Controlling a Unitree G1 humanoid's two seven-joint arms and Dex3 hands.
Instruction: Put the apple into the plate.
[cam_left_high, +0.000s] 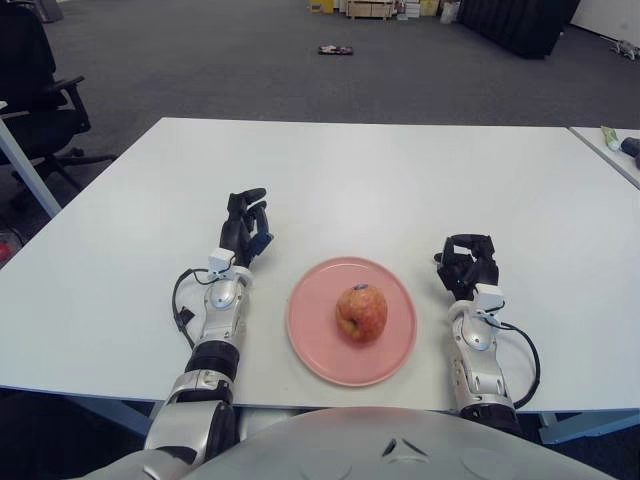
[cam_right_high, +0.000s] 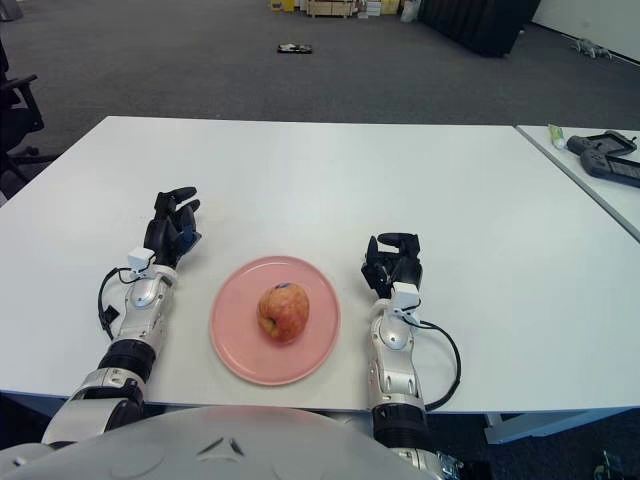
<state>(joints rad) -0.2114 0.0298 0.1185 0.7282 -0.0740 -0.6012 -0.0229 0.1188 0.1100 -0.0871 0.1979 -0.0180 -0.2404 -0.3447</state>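
A red-yellow apple (cam_left_high: 361, 313) lies in the pink plate (cam_left_high: 311, 341) near the front edge of the white table (cam_left_high: 380, 180). My left hand (cam_left_high: 245, 226) shows to the left of the plate, low over the table, fingers relaxed and holding nothing. To the right of the plate is my right hand (cam_left_high: 468, 264), idle, with its fingers curled and nothing in them.
A second table (cam_right_high: 600, 165) at the right carries a dark device (cam_right_high: 608, 158) and a small tube (cam_right_high: 556, 135). A black office chair (cam_left_high: 40, 95) stands at the far left. Boxes and dark furniture line the far end of the carpeted floor.
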